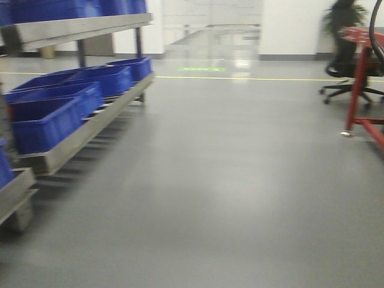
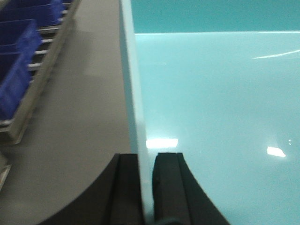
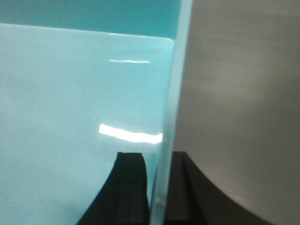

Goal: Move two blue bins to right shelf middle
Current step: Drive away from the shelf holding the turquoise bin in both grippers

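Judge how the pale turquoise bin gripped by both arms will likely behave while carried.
Probably stiff: the bin has a thin wall that runs straight past the left gripper without bowing. Possibly slippery: its glossy surface shows bright glare, and the right gripper pinches only the rim. Likely light, since it looks empty.

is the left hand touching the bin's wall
Touching. Left wrist view: the left hand clamps the pale bin wall, fingers pressed on both sides, no gap.

front: low, facing forward over grey floor (image 1: 240, 192), shelf (image 1: 72, 141) near left | left wrist: pressed close along teal bin (image 2: 132, 84) wall, same shelf and floor at left | right wrist: equally close on that bin, floor right
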